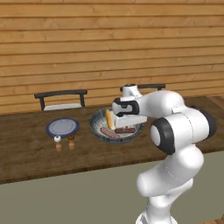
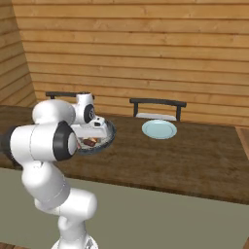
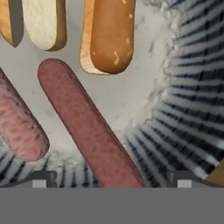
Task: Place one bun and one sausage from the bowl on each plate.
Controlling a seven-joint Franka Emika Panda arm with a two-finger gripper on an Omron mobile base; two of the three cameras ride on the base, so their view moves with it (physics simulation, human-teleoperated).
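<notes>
No legible text, seemingly, anywhere.

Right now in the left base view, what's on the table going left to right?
Small blue-grey plate → white-topped shaker → brown-topped shaker → bowl holding buns and sausages, with the open hand over it.

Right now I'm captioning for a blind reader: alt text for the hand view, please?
A long reddish sausage lies between the open gripper's fingertips inside the bowl, beside a second sausage and two buns.
</notes>
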